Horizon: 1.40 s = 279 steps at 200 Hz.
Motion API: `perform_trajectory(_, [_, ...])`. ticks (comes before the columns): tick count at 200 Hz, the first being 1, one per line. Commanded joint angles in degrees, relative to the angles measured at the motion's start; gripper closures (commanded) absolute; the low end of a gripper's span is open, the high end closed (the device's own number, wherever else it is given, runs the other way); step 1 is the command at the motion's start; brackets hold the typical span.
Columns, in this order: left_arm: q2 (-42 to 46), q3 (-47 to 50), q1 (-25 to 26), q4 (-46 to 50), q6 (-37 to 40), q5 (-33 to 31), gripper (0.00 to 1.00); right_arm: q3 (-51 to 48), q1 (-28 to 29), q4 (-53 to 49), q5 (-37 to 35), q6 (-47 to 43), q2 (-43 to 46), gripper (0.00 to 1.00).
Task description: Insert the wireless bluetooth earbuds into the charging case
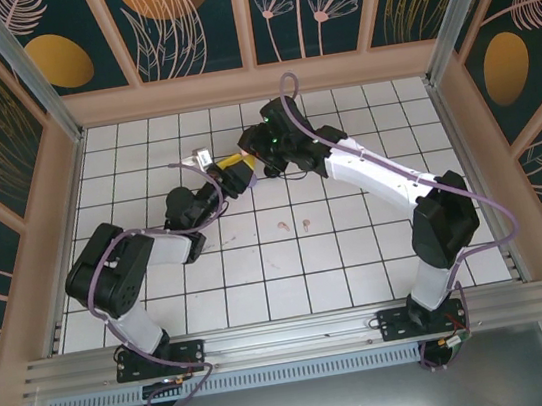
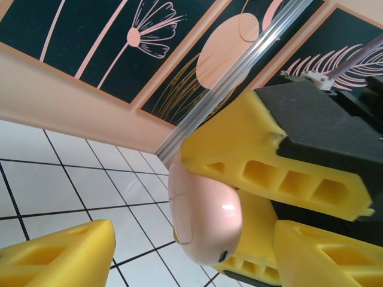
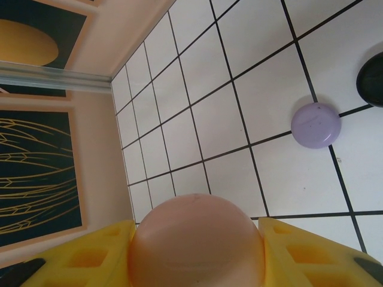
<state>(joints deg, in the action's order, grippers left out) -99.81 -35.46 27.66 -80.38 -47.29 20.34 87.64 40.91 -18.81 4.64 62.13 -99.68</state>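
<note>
My right pincer grips the pink charging case. In the right wrist view the round shell sits between my two yellow fingers and touches both. It is held up in the air, off the white tiled table. In the left wrist view I see a thin seam line around the case, and the lid looks shut.

My left pincer is wide open. Its fingers stand one on each side of the case, and as far as I can see neither of them touches it. In the top view both pincers meet tip to tip over the far middle of the table.

The two pink earbuds are not in the case. They lie on the tiles, closer to my bases than the pincers are. They are side by side with a small gap between them, and well apart from the case.

A lilac round case lies on a grout line of the table. Near it is a black round thing, cut off by the picture edge, and I cannot tell what it is.
</note>
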Motion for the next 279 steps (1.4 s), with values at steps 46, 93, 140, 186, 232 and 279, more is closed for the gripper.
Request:
perform_trajectory(46, [-2.21,-3.38,0.47,-2.55,-0.27,0.13,0.43,1.19,1.19,2.02,1.33,0.98,-0.46,0.63])
perform_trajectory(93, [-2.35,-4.03,0.47,-2.32,0.35,-0.04,0.59,1.01,1.46,1.99,1.25,0.98,-0.24,0.63])
perform_trajectory(140, [-2.17,-3.93,0.47,-2.66,0.28,-0.12,0.72,0.79,1.43,2.02,0.81,1.07,0.18,0.63])
perform_trajectory(186, [-1.72,-3.38,0.47,-3.03,0.09,-0.21,0.8,0.83,1.4,2.37,0.63,1.24,0.24,0.63])
perform_trajectory(232, [-1.92,-3.91,0.49,-3.12,-0.17,0.31,0.92,1.0,1.46,2.72,0.89,1.24,0.34,0.63])
perform_trajectory(279, [-1.85,-4.0,0.47,-3.12,-0.66,1.0,1.0,1.95,1.34,3.36,0.75,1.25,0.42,0.47])
